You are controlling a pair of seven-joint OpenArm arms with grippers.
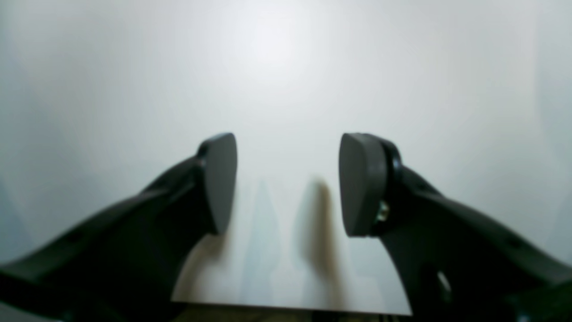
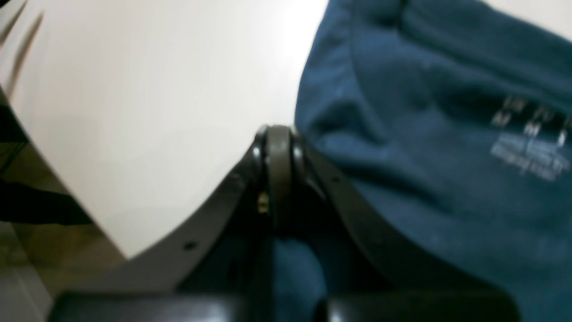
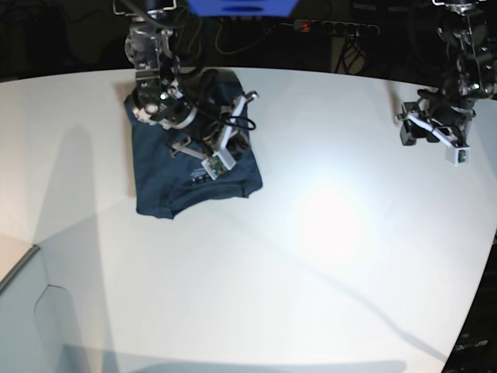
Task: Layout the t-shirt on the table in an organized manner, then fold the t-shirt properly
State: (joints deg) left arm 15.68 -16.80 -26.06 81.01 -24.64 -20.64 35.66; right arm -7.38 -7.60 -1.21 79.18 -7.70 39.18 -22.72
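Observation:
The dark navy t-shirt (image 3: 167, 179) lies bunched in a rough rectangle at the back left of the white table (image 3: 326, 256). In the right wrist view the t-shirt (image 2: 424, 179) fills the right side, with a pale print on it. My right gripper (image 2: 279, 134) is shut at the shirt's edge, and blue cloth shows between its fingers. In the base view my right gripper (image 3: 233, 128) rests over the shirt's right part. My left gripper (image 1: 288, 183) is open and empty above bare table (image 1: 286, 67). In the base view my left gripper (image 3: 427, 128) is at the far right.
The table's edge and brown floor (image 2: 27, 214) show at the left of the right wrist view. A power strip and cables (image 3: 334, 27) lie behind the table's back edge. The table's curved edge runs down the right side of the base view.

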